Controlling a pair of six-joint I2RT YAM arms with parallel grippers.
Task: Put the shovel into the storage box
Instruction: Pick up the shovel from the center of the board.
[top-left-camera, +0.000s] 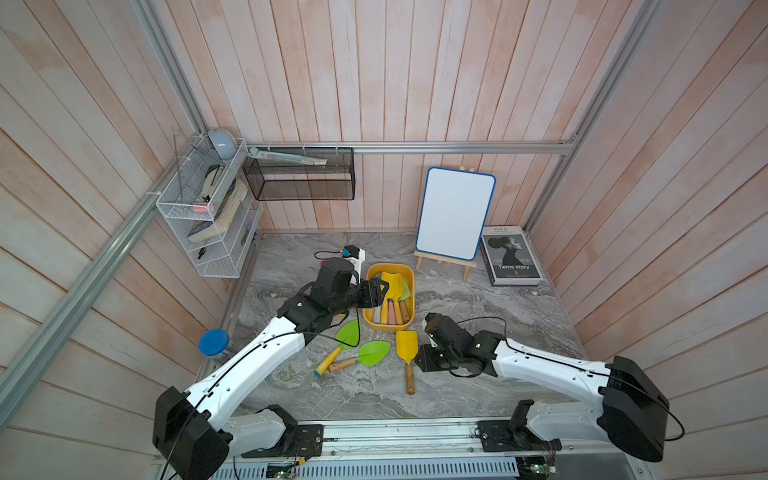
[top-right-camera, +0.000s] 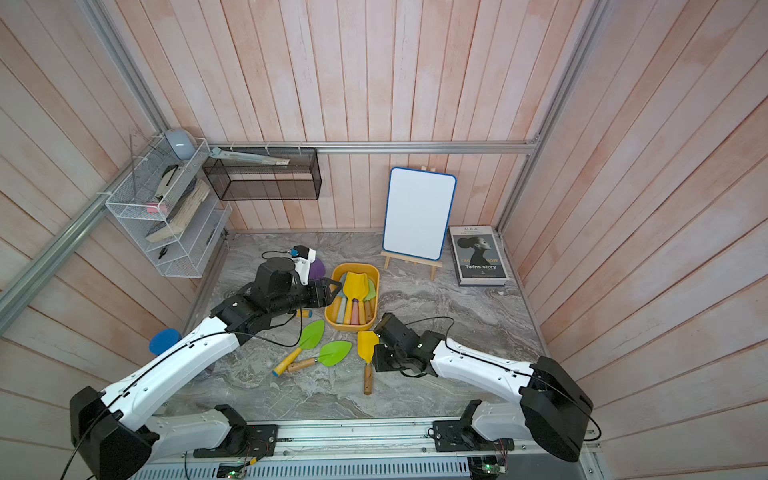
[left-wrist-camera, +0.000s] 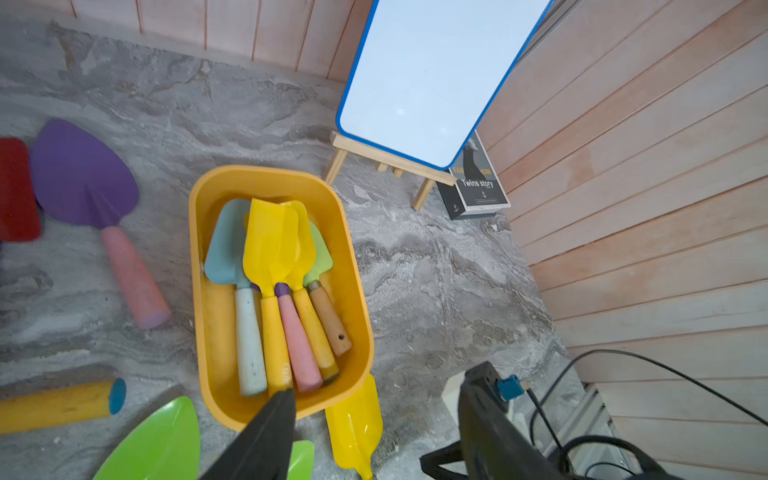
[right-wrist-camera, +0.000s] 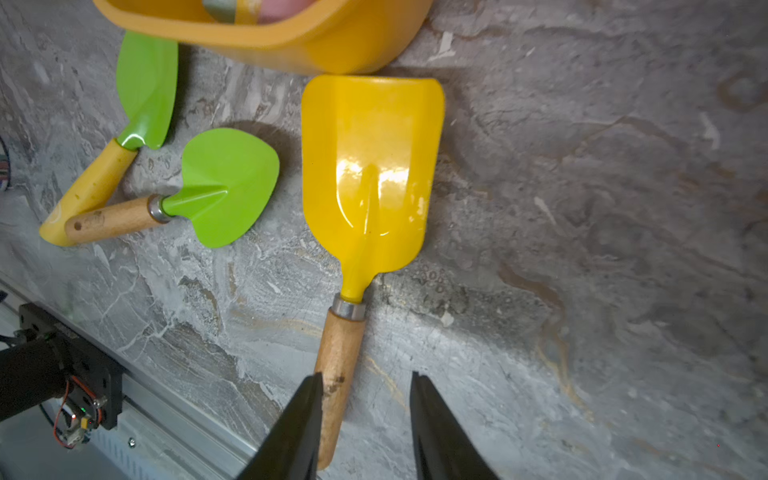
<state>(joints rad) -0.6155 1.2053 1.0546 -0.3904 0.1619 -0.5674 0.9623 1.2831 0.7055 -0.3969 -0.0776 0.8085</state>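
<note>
The yellow-orange storage box stands mid-table and holds several shovels side by side, blades toward the back wall. My left gripper hovers open over the box's near left edge, holding nothing. A yellow shovel with a wooden handle lies on the table just in front of the box. My right gripper is open low over that handle; the handle lies beside one finger, not clamped. Two green shovels lie to the left of it.
A purple shovel with a pink handle and a red object lie left of the box. A whiteboard on an easel and a book stand at the back right. A white wire rack, a black mesh basket and a blue-lidded jar are at the left.
</note>
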